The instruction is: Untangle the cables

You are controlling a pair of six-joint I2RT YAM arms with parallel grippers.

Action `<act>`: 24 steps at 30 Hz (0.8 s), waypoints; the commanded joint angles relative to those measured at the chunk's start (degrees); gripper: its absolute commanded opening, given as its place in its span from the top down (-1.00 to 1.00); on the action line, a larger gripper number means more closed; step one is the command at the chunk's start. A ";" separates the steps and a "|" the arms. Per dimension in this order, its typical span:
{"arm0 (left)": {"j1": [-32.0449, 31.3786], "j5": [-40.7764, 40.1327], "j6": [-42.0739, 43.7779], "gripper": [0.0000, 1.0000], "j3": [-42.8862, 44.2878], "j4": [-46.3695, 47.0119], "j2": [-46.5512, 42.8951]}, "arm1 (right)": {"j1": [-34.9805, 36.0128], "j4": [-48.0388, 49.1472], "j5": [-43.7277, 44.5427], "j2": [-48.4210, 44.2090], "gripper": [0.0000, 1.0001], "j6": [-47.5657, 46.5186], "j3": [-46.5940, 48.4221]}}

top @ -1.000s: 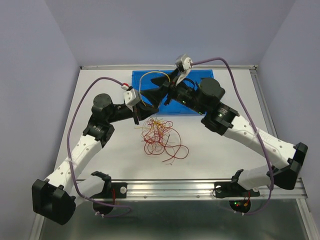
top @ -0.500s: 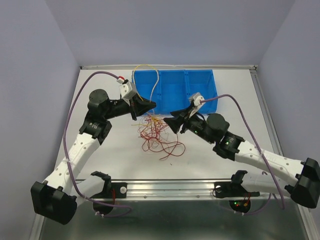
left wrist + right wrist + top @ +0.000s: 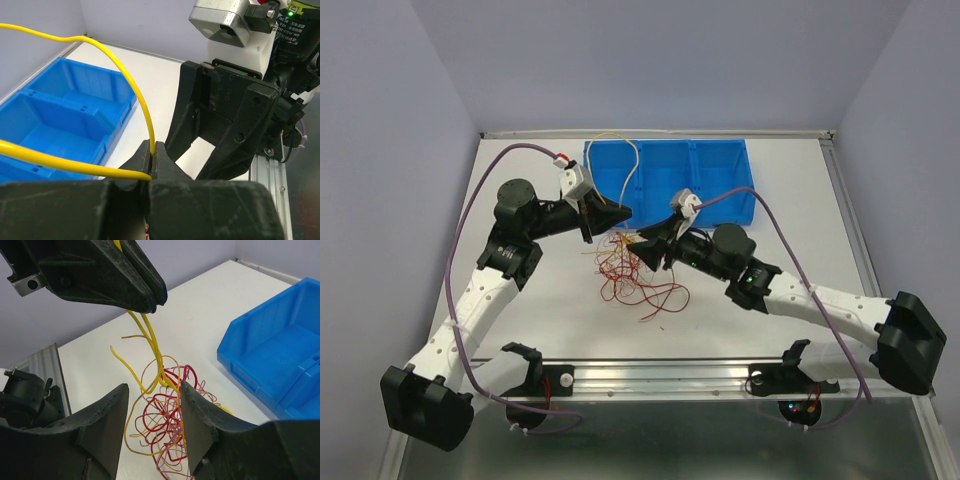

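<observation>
1. Pale lilac walls close in a white table.
2. The left claw is pinched tight on a yellow cable, which arcs up and back over the blue bin.
3. The right claw stands partly wide and holds nothing. It is close beside the left claw, and the tangle shows between its fingers.
4. The cables lie as a loose heap of thin, curly strands in dark red, orange-pink and yellow. The heap sits on the table just in front of the bin.
5. A second ago the right claw was up over the bin. It has since swung down to the heap and narrowed. The left claw's grip is unchanged.
6. There are two arms, two claws, one bin and one heap, whose strands are too tangled to count.
</observation>
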 commanded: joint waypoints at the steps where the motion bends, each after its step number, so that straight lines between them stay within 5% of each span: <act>1: 0.36 1.73 0.24 1.00 1.09 2.23 -1.60 | 0.23 5.22 -0.53 0.14 -0.03 -2.61 4.41; 9: 0.36 3.14 0.77 1.00 0.57 2.14 -1.25 | 0.31 6.36 3.60 2.16 0.05 -4.90 6.17; 24: 0.36 4.11 0.42 1.00 1.70 1.44 -1.07 | 0.31 7.86 2.10 9.01 0.55 -5.16 10.65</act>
